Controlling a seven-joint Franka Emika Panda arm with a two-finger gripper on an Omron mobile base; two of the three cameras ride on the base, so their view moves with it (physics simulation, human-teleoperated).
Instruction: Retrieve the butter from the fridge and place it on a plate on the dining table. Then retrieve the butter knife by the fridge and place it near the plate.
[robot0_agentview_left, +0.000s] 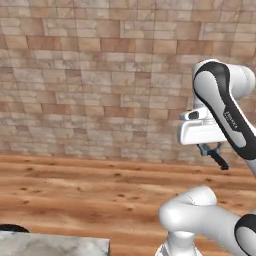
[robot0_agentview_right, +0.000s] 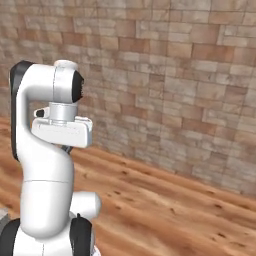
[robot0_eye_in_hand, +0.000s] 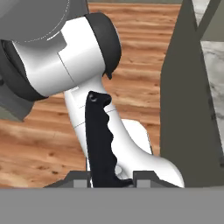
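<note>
- Gripper (robot0_agentview_left: 214, 152) state: fingers clamped on the butter knife (robot0_eye_in_hand: 101, 140), held up beside the arm, well above the wooden floor (robot0_agentview_left: 75, 195).
- Knife axis: the dark handle runs lengthwise out from between the fingertips.
- Dining table (robot0_agentview_left: 50, 246): marble corner lies low and to the left of the gripper in the left base view; judged the direction to carry toward.

We're looking at a home dining space: a brick wall (robot0_agentview_left: 90, 75) is running across the far side, warm wooden floor (robot0_agentview_left: 90, 190) stretching below, a marble tabletop (robot0_agentview_left: 50, 246) peeking in near left.
</note>
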